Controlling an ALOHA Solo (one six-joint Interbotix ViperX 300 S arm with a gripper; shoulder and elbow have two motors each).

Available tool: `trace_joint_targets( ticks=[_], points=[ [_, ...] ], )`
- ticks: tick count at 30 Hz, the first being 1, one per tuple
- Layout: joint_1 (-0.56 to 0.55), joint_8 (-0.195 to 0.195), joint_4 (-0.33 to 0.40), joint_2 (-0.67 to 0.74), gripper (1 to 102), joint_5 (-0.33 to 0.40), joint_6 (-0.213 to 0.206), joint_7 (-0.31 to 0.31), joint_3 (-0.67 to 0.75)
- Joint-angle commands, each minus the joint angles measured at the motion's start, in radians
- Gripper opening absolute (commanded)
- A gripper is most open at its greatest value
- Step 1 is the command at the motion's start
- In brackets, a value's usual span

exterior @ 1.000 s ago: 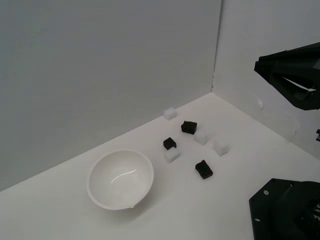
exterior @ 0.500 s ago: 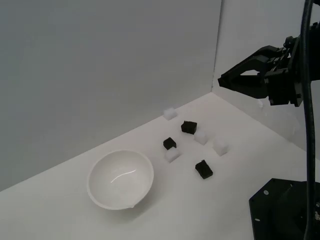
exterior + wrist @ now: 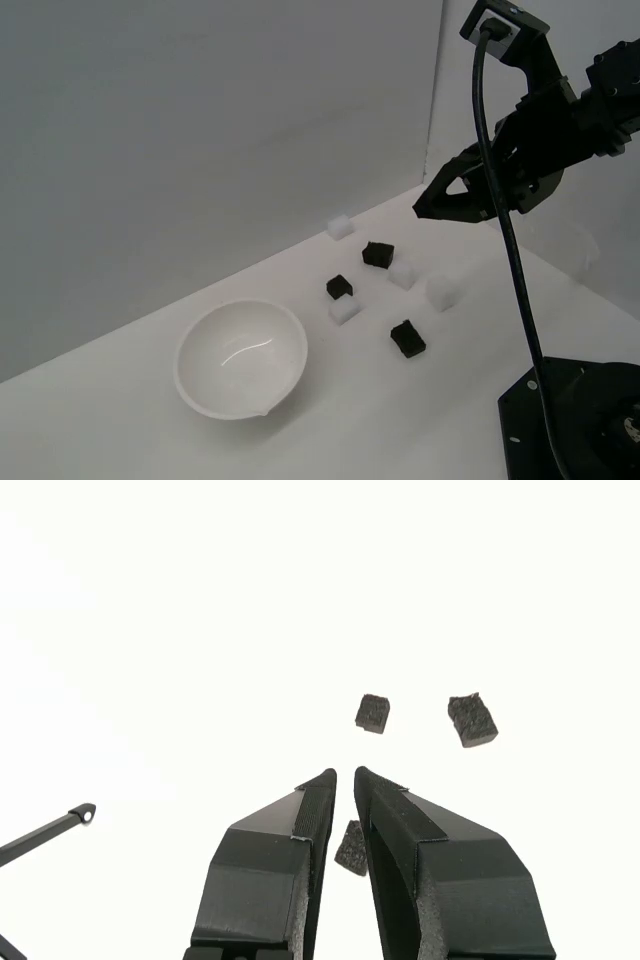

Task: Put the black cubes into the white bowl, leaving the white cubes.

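Note:
Three black cubes lie on the white surface in the exterior view: one (image 3: 377,254) farthest back, one (image 3: 339,288) nearer the bowl, one (image 3: 407,338) nearest the front. Several white cubes (image 3: 402,273) sit among them, faint against the surface. The white bowl (image 3: 222,338) stands empty at the exterior view's left of the group. My gripper (image 3: 418,213) hangs in the air above and to the exterior view's right of the cubes, its jaws almost together and holding nothing. In the wrist view the gripper (image 3: 345,775) shows only a narrow slit, with black cubes (image 3: 373,713) (image 3: 472,720) beyond and one (image 3: 350,848) below the fingers.
The arm's black base (image 3: 580,420) fills the lower corner at the exterior view's right, and a black cable (image 3: 510,250) hangs from the wrist down to it. Two grey walls meet in a corner (image 3: 432,150) behind the cubes. A thin black rod (image 3: 45,832) shows in the wrist view.
The arm has swung in from the exterior view's right and tipped downward, bringing the gripper over the back of the cube group. Cubes and bowl have not moved.

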Motion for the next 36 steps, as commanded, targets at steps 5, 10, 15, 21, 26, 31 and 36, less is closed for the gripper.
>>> trace_joint_targets(
  ticks=[5,10,15,21,26,31,36],
  points=[
    [-0.028,0.014,-0.003,-0.072,12,-0.009,-0.009,0.018,-0.074],
    [-0.058,0.011,0.015,-0.126,18,0.009,-0.009,0.018,-0.129],
    [-0.075,0.014,0.058,-0.175,29,0.051,-0.006,0.018,-0.176],
    [-0.083,0.006,0.084,-0.216,34,0.08,0.063,0.02,-0.218],
    [-0.091,-0.003,0.087,-0.259,45,0.081,0.13,0.02,-0.262],
    [-0.095,-0.003,0.097,-0.313,57,0.092,0.149,0.037,-0.314],
    [-0.106,-0.003,0.095,-0.382,58,0.091,0.149,0.04,-0.383]
  ],
)
